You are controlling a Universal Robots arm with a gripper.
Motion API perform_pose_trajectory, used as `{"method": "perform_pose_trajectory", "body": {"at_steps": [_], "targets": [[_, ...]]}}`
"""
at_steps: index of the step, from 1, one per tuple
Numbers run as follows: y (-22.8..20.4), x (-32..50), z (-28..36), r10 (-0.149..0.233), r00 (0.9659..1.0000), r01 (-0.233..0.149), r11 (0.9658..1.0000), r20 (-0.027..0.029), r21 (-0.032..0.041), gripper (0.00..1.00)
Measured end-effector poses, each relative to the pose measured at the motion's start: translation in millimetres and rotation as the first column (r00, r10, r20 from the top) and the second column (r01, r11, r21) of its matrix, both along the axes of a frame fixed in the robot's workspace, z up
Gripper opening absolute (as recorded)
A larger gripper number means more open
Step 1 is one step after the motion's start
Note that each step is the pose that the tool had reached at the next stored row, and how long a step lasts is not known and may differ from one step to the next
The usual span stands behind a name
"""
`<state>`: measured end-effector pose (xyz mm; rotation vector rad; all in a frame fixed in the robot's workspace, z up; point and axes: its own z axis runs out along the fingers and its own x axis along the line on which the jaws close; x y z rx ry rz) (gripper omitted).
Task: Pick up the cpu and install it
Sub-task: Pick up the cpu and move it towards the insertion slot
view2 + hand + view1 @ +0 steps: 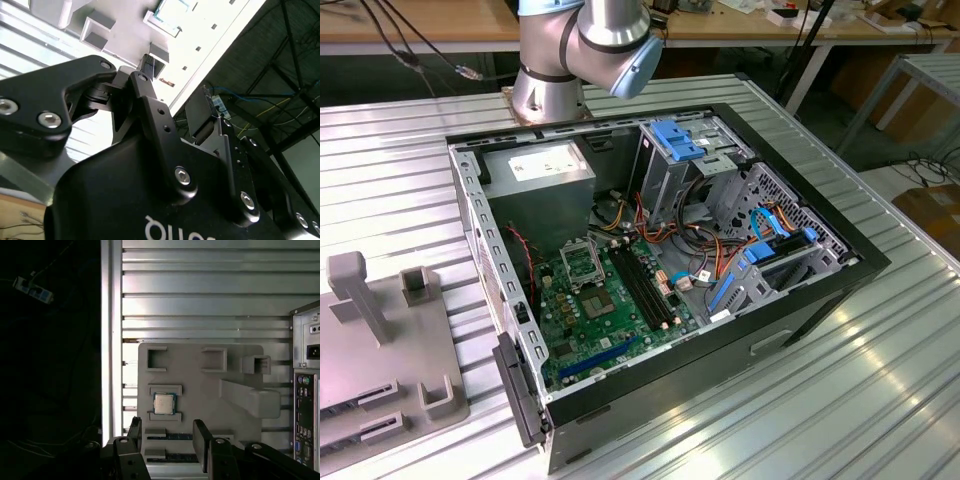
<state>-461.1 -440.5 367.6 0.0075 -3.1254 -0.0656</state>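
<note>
First wrist view: cpu (164,403) lies flat in its slot on the grey fixture tray (200,390), between two raised lips, just ahead of the gripper (167,440). Claw's part open, holding nothing, not touching the chip. Imo best approach: centre over the chip, keep wrist square, pinch only the two free edges w/ light force, lift level. Writing: white label on the psu (545,165) inside the PC case (670,385) is too small to read.

The claw (167,429) hangs part open over the grey tray (200,396), near the cpu (164,403) lying between two brackets (165,389).
</note>
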Motion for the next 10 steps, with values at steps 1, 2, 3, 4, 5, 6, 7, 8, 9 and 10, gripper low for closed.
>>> {"method": "perform_pose_trajectory", "body": {"at_steps": [1, 2, 3, 4, 5, 6, 7, 8, 9, 10], "targets": [[0.0, 0.0, -0.1, 0.003, 1.0, -0.003, 1.0, -0.0002, 0.0, 0.53], [0.0, 0.0, -0.5, 0.004, 1.0, -0.004, 1.0, 0.0001, 0.0001, 0.53], [0.0, 0.0, -0.6, 0.005, 1.0, -0.005, 1.0, 0.0001, 0.0001, 0.53], [0.0, 0.0, -0.8, 0.005, 1.0, -0.005, 1.0, 0.0001, 0.0001, 0.53], [0.1, 0.0, -1.0, 0.005, 1.0, -0.005, 1.0, 0.0001, 0.0002, 0.53], [0.0, 0.0, -1.2, 0.005, 1.0, -0.005, 1.0, 0.0001, 0.0001, 0.53], [0.0, 0.0, -1.5, 0.005, 1.0, -0.005, 1.0, 0.0002, 0.0001, 0.53], [0.0, 0.0, -1.7, 0.005, 1.0, -0.005, 1.0, 0.0001, 0.0001, 0.53], [0.0, 0.0, -2.0, 0.005, 1.0, -0.005, 1.0, 0.0002, 0.0001, 0.53], [0.0, 0.0, -2.2, 0.005, 1.0, -0.005, 1.0, 0.0001, 0.0001, 0.53]]}}
